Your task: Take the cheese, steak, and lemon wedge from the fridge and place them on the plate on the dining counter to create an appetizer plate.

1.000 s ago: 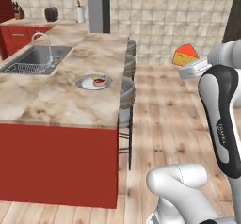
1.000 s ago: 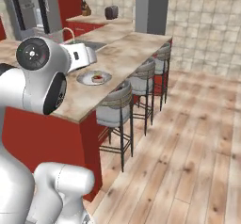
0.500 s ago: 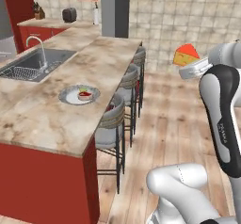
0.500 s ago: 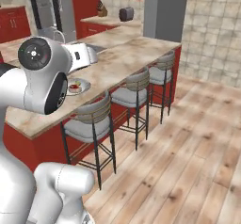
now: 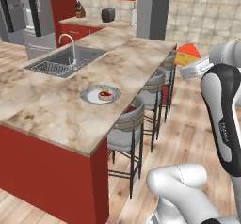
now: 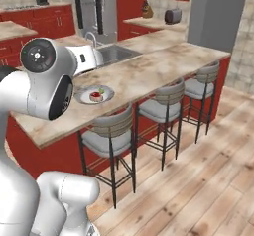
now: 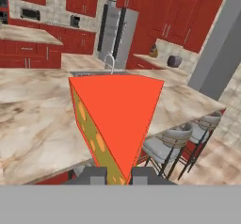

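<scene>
I am carrying the orange-yellow triangular wedge of cheese with holes (image 7: 115,124), my jaws clamped on its narrow lower end, the two dark fingertips (image 7: 96,175) pressing either side of the point. In the left base view the cheese (image 5: 187,55) is hanging in the air above the wooden floor, off the stool side of the long beige-brown marbled stone desk (image 5: 70,115) and well apart from the round white plate with its grey-blue ridged rim (image 5: 89,96).

I am judging the wedge to be light and stiff, firm enough not to squash, yet smooth-faced and tapering, so a hold near the tip could let it pivot or slide; its flat side faces further up would be a steadier purchase.

The hand view is showing me the grip itself and the holes down the yellow face, plus the tall grey fridge (image 7: 115,35) at the far wall. The base views are giving what that close look is missing: the plate (image 6: 82,97) on the desk already bearing the small red-topped steak (image 6: 95,97) and a tiny yellow-green lemon wedge (image 6: 101,90), with the steel sink (image 5: 63,62) beyond and grey-seated stools (image 6: 106,138) lined along the near edge
</scene>
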You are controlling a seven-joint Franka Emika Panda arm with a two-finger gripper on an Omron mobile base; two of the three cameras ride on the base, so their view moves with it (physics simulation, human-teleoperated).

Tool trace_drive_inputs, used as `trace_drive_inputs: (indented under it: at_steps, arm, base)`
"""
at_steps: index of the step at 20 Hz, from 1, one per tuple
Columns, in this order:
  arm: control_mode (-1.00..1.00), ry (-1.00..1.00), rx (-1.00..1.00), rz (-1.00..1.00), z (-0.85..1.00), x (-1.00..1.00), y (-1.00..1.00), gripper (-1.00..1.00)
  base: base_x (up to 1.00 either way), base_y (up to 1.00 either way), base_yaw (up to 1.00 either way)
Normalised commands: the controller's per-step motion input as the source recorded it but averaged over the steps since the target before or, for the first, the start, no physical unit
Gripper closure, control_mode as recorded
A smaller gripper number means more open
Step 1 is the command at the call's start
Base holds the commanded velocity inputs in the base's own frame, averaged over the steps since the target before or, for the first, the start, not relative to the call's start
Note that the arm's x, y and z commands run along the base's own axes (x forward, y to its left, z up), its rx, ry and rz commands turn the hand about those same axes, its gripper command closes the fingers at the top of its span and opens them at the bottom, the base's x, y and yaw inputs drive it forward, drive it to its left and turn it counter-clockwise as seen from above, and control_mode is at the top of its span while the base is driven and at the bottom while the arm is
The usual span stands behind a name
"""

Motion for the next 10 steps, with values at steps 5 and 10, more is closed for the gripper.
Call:
trace_drive_inputs:
  at_steps: [5, 10]
  arm:
    - [1.0, 0.0, 0.0, 0.0, 0.0, 0.0, 0.0, 1.0]
    - [1.0, 0.0, 0.0, 0.0, 0.0, 0.0, 0.0, 1.0]
  base:
    - [0.39, -0.49, 0.36]
    - [0.48, -0.85, 0.31]
